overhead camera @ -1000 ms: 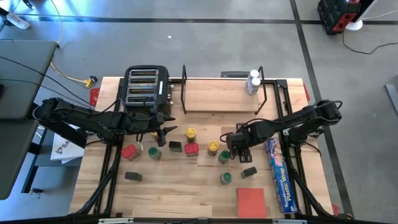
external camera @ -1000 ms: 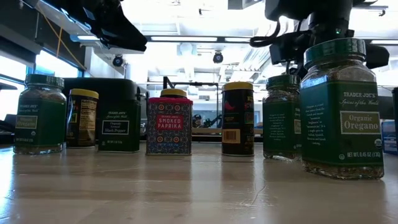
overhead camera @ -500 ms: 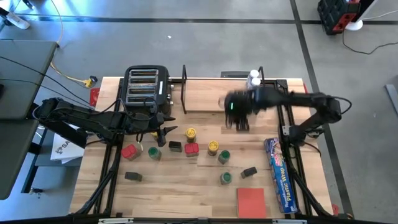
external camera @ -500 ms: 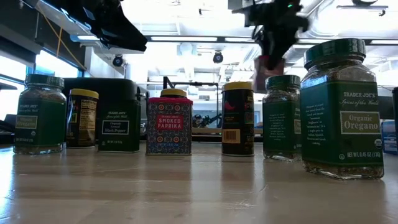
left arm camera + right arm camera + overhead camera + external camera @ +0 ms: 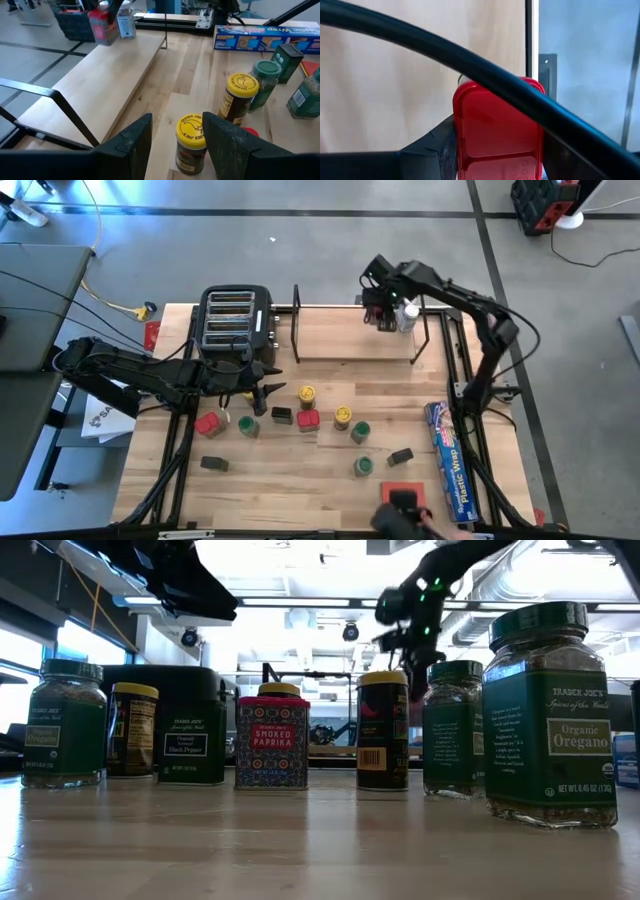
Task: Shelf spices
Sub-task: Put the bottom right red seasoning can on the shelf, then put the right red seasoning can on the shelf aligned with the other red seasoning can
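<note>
The low light-wood shelf in its black wire frame (image 5: 355,330) stands at the table's (image 5: 290,490) back edge. Left of the shelf: the black four-slot toaster (image 5: 236,320). On the shelf's right end: two white-lidded jars (image 5: 408,312). In front of the shelf: the loose spice jars and tins (image 5: 307,420). Right of those, the long blue plastic-wrap box (image 5: 450,460).

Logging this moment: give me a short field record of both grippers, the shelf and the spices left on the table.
right gripper: over the shelf's back right corner, shut on a red tin
left gripper: open, by the toaster, nothing between its fingers
shelf: white-lidded jars at its right end
table: jars and tins in front of the shelf
</note>
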Motion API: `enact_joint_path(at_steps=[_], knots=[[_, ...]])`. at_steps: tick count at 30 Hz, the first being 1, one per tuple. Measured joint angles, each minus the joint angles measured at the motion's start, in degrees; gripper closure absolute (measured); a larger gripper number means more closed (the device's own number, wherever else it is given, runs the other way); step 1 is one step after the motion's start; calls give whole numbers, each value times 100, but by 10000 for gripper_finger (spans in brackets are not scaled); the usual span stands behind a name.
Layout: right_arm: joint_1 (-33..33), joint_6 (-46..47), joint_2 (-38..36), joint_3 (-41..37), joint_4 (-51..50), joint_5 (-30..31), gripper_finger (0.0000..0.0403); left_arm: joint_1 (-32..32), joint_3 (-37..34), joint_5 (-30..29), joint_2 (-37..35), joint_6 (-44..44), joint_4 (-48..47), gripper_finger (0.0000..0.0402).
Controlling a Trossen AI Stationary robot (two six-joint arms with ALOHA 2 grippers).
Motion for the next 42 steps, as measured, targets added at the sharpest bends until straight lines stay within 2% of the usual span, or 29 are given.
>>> enact_joint_path(at_steps=[6,14,20,30,37,42], knots=[[-335,-189,410,103,-32,-266,201,0,0,2,0,-59,30,234],[-562,-146,436,103,-62,-231,200,-2,0,5,-2,-58,31,234],[-577,5,436,103,-6,29,127,-2,0,85,-2,-89,29,234],[-513,22,250,101,-23,46,114,-2,0,154,-2,-109,29,234],[36,296,-677,101,15,153,113,-2,0,156,-2,-144,29,234],[1118,1136,-1273,98,144,-1105,112,-2,0,156,-2,-181,3,234]])
